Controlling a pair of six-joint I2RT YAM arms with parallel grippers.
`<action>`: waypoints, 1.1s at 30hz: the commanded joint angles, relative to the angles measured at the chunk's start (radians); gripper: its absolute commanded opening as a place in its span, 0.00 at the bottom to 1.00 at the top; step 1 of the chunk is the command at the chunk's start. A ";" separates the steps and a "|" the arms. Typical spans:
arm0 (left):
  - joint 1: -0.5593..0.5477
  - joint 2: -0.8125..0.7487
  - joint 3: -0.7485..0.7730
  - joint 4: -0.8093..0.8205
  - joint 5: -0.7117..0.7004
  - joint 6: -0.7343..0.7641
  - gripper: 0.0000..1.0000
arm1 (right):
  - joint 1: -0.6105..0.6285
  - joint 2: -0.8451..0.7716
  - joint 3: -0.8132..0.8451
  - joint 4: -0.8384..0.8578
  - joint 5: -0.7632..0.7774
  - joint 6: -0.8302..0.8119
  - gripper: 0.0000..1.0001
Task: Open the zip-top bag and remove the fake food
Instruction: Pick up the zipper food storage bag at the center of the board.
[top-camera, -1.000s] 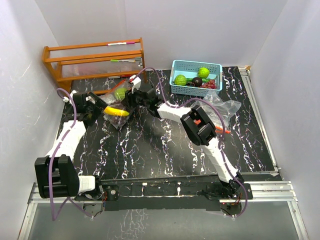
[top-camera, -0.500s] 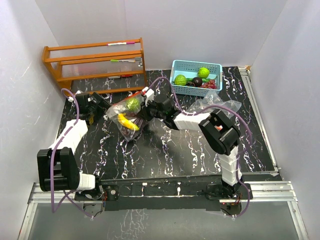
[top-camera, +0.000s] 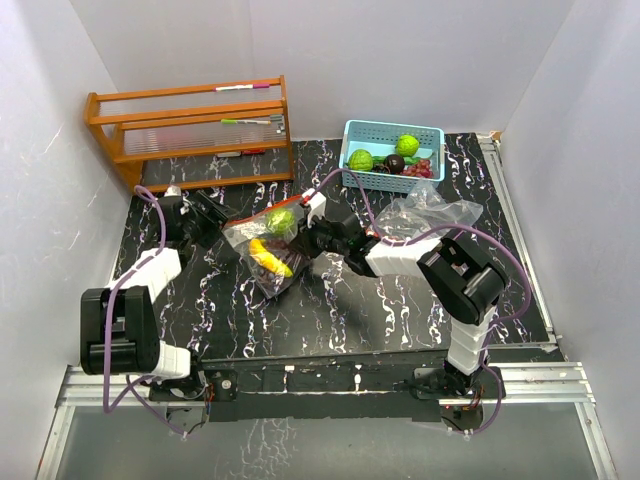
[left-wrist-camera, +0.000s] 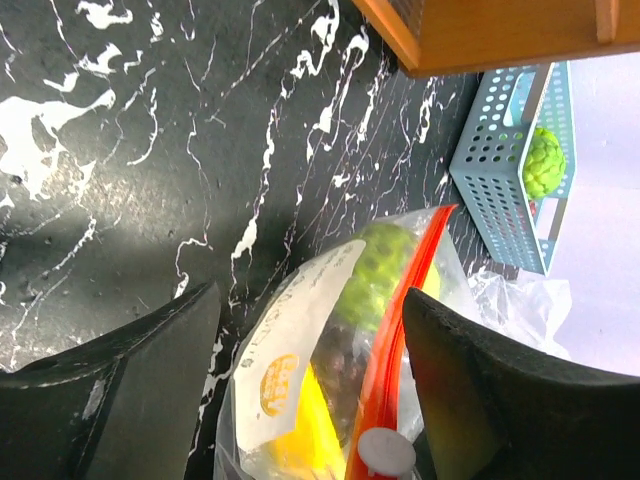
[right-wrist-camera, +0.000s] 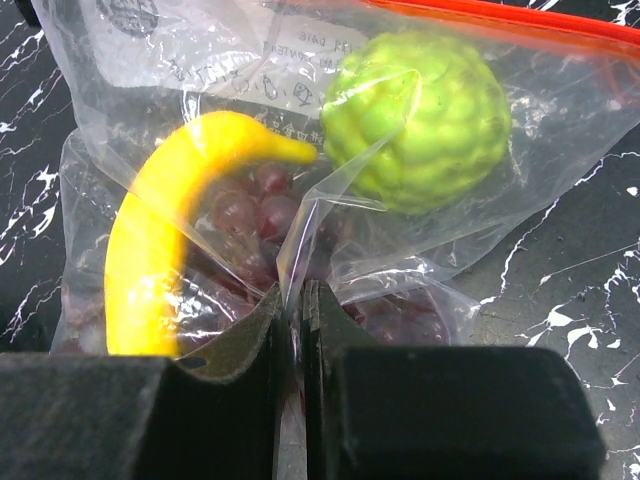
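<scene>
Clear zip-top bag (top-camera: 262, 255) with orange-red seal (left-wrist-camera: 390, 340), left of centre on the worktop (top-camera: 330, 310), shows yellow banana (right-wrist-camera: 150, 260), bumpy lime-green ball (right-wrist-camera: 420, 120), purple grapes (right-wrist-camera: 240, 215); right gripper (right-wrist-camera: 298, 300) pinches its film, left gripper (left-wrist-camera: 310, 300) gapes around the seal

The top camera sits high behind the arm bases (top-camera: 450, 380) and looks down and forward over the whole table (top-camera: 330, 290), from its near edge to the rack (top-camera: 190, 125) at far left and the basket (top-camera: 372, 181) at far right of centre. The left wrist camera rides low over the table, apparently rolled on its side. It looks rightward between its own fingers (left-wrist-camera: 130, 380) at the bag (left-wrist-camera: 300, 330), with the rack (left-wrist-camera: 500, 30) and basket (left-wrist-camera: 500, 190) beyond. The right wrist camera faces left at very close range; the bag (right-wrist-camera: 250, 60) fills its frame. All three views share the bag (top-camera: 262, 245).
</scene>
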 joint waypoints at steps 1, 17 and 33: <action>-0.008 -0.028 -0.019 0.059 0.062 -0.015 0.73 | 0.005 0.011 0.055 0.036 0.032 0.009 0.09; -0.062 -0.194 -0.074 0.064 0.067 0.062 0.70 | 0.006 0.039 0.144 0.002 0.048 -0.007 0.13; -0.093 -0.248 -0.091 0.000 -0.010 0.120 0.01 | -0.013 0.094 0.248 -0.018 -0.002 0.034 0.13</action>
